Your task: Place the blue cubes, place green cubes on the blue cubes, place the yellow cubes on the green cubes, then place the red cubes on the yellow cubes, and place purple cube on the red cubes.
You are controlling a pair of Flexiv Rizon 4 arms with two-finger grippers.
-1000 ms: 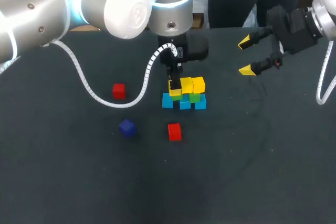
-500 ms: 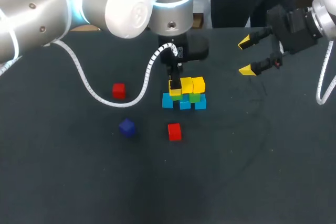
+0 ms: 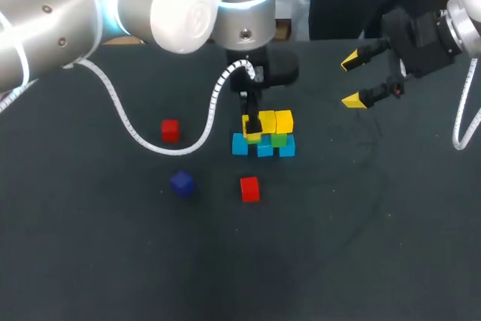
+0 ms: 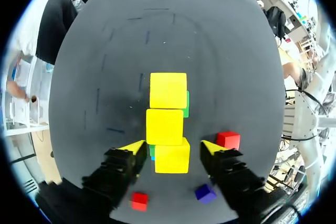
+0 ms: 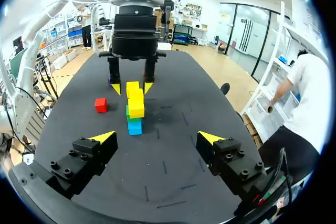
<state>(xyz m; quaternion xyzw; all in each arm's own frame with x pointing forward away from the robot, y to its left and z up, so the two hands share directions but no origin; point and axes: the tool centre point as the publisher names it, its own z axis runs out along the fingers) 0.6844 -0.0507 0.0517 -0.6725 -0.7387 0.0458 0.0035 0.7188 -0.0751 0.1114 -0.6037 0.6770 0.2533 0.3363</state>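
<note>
- First, 2 red cubes lie loose on the dark table [image 3: 376, 246]. The nearer red cube [image 3: 249, 189] sits in front of the stack, and the farther red cube [image 3: 170, 130] lies well off to the stack's left.
- 1 purple cube [image 3: 182, 183] rests to the left of the nearer red cube, apart from it.
- Behind them the stack has 3 blue cubes [image 3: 240, 144] in a row on the table.
- 2 green cubes [image 3: 278, 140] show above the blue ones as slivers; I cannot tell whether a 3rd is hidden.
- 3 yellow cubes [image 4: 168, 90] form the top row.
- The left gripper [image 4: 173, 148] hangs over the stack's left end with its fingers apart, 1 on each side of the end yellow cube, with a gap at both sides.
- The right gripper [image 3: 351, 80] is held above the table's far right, fingers spread wide and holding nothing.
</note>
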